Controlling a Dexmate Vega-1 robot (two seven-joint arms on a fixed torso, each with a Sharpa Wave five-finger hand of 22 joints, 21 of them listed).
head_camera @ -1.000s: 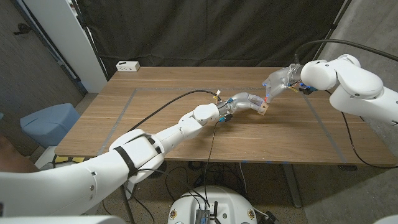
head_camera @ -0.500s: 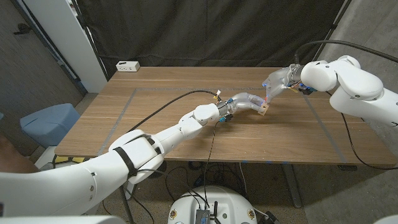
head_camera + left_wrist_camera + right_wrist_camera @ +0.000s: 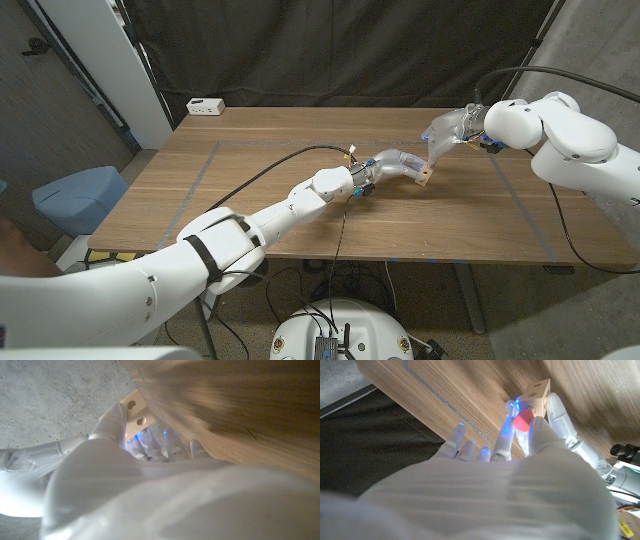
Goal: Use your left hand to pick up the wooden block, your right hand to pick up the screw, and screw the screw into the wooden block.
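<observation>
From the head, little had changed over the last second: the left hand kept its grip on the block near the middle of the table, and the right hand stayed just above and behind it, while the right forearm had shifted slightly. That pointed to slow turning or aligning, not a new step.

In the left wrist view, the left hand gripped the block, fingers wrapped along its side; two holes faced the camera.

In the right wrist view, the right hand pinched the red-headed screw between thumb and fingertip, other fingers spread. The screw sat against the block face, beside a hole. Whether its tip had entered the hole could not be told, so the screwing looked barely begun.
</observation>
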